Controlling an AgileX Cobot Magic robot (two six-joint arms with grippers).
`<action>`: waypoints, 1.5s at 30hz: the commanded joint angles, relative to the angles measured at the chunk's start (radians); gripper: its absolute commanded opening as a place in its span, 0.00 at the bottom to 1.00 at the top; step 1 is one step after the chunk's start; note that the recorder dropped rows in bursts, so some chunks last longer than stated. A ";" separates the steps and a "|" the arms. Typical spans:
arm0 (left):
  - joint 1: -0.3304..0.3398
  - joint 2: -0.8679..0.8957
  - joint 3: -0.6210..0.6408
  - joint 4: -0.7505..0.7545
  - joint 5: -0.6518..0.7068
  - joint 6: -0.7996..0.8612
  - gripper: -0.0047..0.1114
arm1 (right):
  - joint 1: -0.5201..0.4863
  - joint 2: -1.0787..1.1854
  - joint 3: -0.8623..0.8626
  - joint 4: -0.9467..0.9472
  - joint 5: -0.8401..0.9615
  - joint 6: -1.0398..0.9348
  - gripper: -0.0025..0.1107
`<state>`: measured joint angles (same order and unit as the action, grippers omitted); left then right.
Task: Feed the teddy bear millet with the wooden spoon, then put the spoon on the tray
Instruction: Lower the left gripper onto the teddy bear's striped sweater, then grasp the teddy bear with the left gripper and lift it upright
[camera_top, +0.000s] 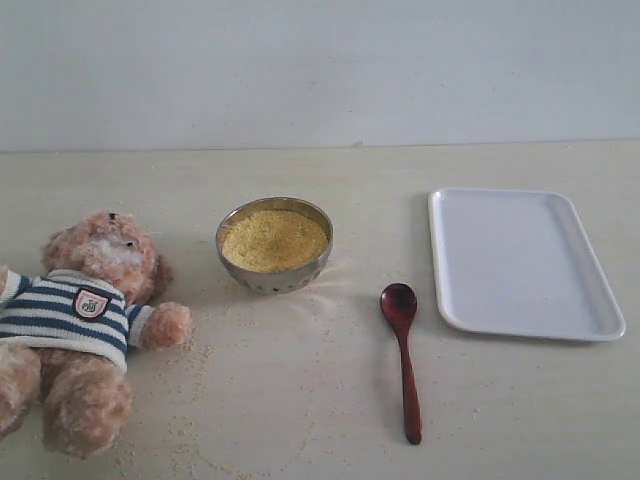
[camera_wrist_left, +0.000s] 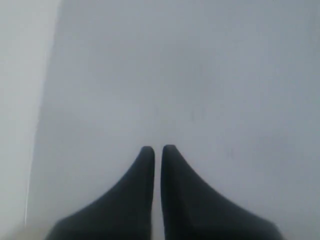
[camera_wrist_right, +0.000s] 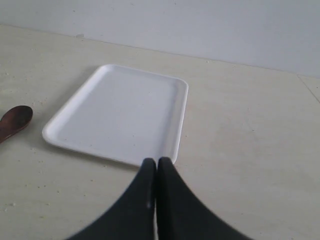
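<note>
At left edge, part-cropped teddy bear (camera_top: 72, 318)

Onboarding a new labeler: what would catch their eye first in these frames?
The teddy bear in its striped shirt, lying on its back at the exterior view's left edge, with stray grains strewn on the table beside it. Next, the steel bowl full of yellow millet at centre, and the dark wooden spoon lying just left of the white tray.
</note>
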<state>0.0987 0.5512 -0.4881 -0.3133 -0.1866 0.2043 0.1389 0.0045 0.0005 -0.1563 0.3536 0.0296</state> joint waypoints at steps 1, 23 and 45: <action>0.002 0.426 -0.304 -0.015 0.727 0.097 0.08 | 0.000 -0.005 -0.001 -0.006 -0.012 0.000 0.02; 0.080 0.730 -0.265 -0.010 0.947 0.228 0.11 | 0.000 -0.005 -0.001 -0.006 -0.012 0.000 0.02; 0.078 0.883 -0.075 -0.438 0.579 0.468 0.99 | 0.000 -0.005 -0.001 -0.006 -0.012 0.000 0.02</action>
<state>0.1751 1.3885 -0.5688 -0.6410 0.4169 0.6421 0.1389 0.0045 0.0005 -0.1563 0.3536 0.0296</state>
